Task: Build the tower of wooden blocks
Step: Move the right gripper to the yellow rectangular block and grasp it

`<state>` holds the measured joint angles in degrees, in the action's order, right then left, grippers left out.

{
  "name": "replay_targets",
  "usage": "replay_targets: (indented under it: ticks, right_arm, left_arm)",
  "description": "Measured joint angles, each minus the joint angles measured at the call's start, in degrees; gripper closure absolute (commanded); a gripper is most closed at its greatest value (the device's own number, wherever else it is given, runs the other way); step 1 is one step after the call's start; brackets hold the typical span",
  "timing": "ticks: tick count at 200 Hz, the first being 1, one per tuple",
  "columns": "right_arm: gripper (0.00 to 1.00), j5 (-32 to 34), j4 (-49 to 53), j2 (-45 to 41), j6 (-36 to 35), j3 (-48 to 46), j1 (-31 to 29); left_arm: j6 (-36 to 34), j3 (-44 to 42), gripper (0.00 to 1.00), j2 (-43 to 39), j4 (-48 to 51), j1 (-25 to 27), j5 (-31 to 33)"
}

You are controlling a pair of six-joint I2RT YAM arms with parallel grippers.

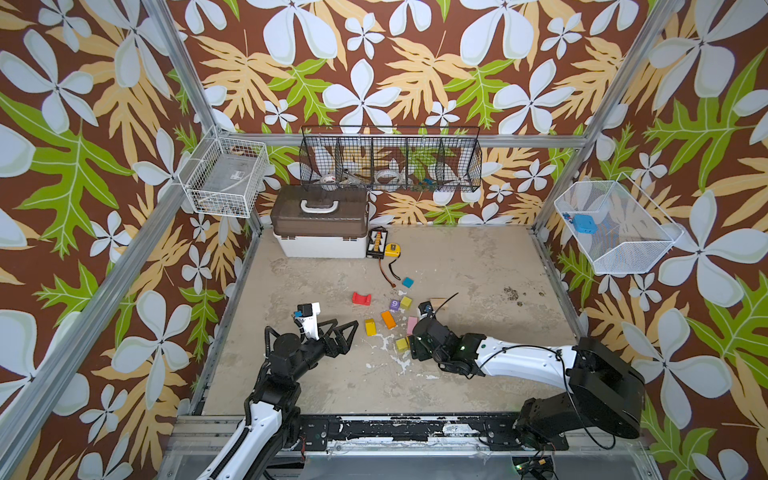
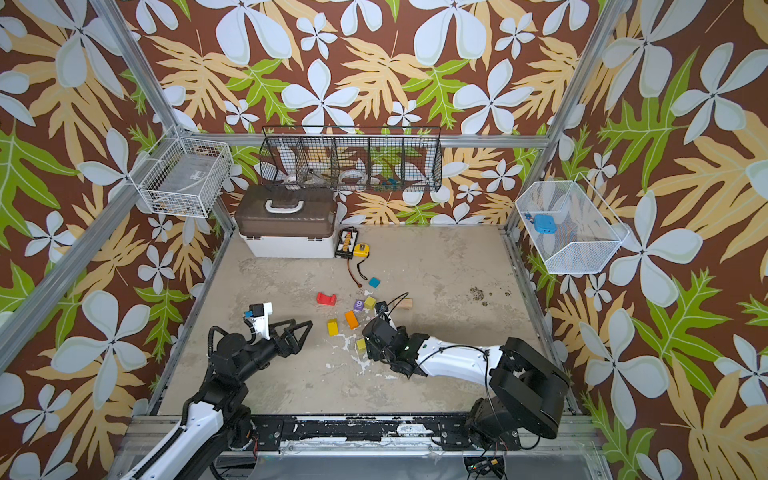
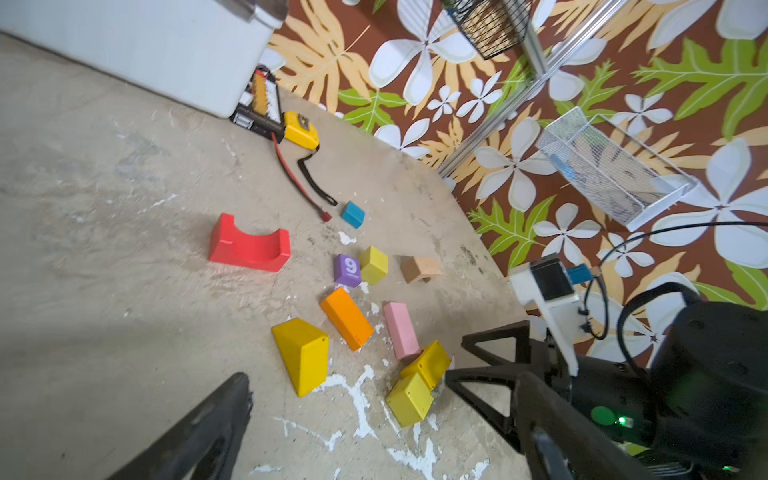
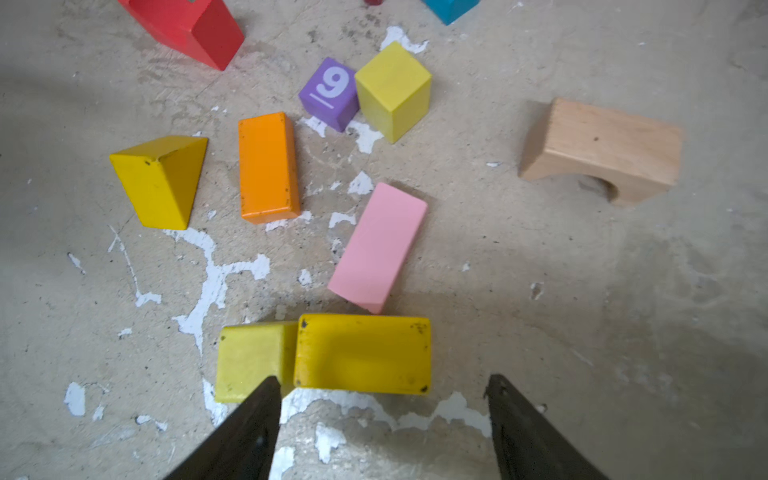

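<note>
Floral walls; white basket (image 1: 623,254) holds blue object (image 1: 584,223); left hand (image 1: 347,328) gaping, empty; right hand (image 4: 381,380) parted near yellow bar (image 4: 361,351).

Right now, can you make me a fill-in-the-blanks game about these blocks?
The purple block shows the number ____.
The long block lying beside the yellow wedge is coloured ____.
The wide block nearest the right end effector, whose jaws stand open, is coloured ____.
Missing words: 9; orange; yellow.
</note>
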<state>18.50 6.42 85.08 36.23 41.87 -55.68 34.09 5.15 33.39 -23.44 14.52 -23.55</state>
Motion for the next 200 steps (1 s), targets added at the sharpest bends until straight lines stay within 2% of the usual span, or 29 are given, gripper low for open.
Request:
replay_targets:
  ticks: [51, 147, 200]
  right_arm:
    - [0.22, 1.11, 0.04, 2.49, -0.33, 0.63, -0.83]
    - [0.21, 4.04, 0.15, 7.26, -0.2, 2.34, -0.66]
    - [0.3, 4.39, -0.61, 9.77, 1.14, 3.93, -0.24]
  left_arm:
    - [0.5, 0.42, 0.0, 4.28, -2.45, 0.0, -1.31]
    - [1.14, 0.59, 0.0, 1.86, -2.4, 0.0, -1.33]
    - [1.42, 0.79, 0.0, 1.7, -1.97, 0.0, -1.33]
